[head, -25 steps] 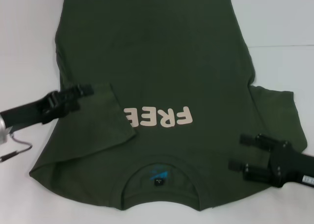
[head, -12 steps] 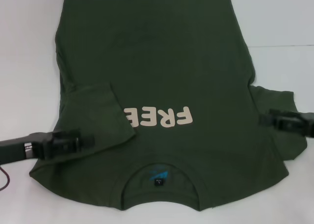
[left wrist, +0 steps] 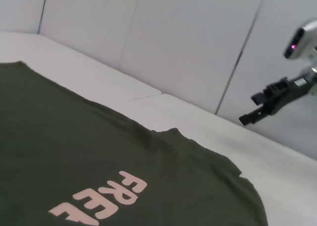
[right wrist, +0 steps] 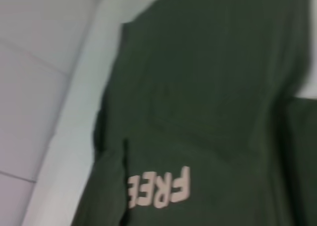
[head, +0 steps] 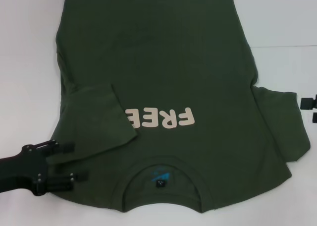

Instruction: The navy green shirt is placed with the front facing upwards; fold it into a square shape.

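Navy green shirt (head: 163, 87) lies flat mid-bench, collar at the near edge, left sleeve folded in. Left pincer (head: 69, 161), fingers apart, sits over the near-left shoulder. Right pincer (head: 308, 109), apart, just beside the right sleeve.

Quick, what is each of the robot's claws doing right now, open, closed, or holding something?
Left end effector: open, empty, over the navy green shirt at its left shoulder, beside the folded-in sleeve.
Right end effector: open, empty, at the table's right edge, off the shirt.
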You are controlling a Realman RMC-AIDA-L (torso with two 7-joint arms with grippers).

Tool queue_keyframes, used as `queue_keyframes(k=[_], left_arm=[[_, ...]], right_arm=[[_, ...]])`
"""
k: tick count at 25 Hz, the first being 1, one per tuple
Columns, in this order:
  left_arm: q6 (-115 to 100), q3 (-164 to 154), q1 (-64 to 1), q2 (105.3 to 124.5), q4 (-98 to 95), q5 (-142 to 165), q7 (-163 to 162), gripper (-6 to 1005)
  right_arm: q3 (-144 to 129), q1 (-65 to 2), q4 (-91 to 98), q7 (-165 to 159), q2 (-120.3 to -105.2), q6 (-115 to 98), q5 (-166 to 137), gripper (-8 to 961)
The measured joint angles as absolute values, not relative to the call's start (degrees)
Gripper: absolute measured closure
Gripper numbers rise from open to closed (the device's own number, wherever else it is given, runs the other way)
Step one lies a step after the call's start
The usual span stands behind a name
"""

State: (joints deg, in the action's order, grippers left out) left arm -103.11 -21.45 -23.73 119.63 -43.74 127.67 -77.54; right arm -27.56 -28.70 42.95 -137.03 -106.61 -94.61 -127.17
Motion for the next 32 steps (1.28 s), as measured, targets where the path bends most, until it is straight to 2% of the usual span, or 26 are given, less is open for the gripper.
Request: queue_keyframes(k=[3, 6, 21, 32], left_arm=[[-103.97, -21.71, -23.21, 119.66, -44.29, 127.7, -74.66, 82], [-104.57, -21.73, -22.82, 119.7, -44.84, 127.71, -71.95, 82], [-106.84, -22.67, -22.71, 120.01, -47.63, 129.11, -68.25, 82], [-106.88, -22.68, -22.58, 120.27, -47.37, 129.11, -67.45, 82]], right_arm=[[-27.17, -30.25, 42.66, -144.4, -105.26, -94.47, -131.75, 26], [-26.17, -31.41, 42.63, -149.17, -104.7, -94.33, -134.89, 26], [-26.65, -34.31, 42.39, -162.11, -104.73, -92.93, -146.17, 29], [-26.8, -35.1, 40.67, -162.08, -105.65, -90.02, -149.3, 30]])
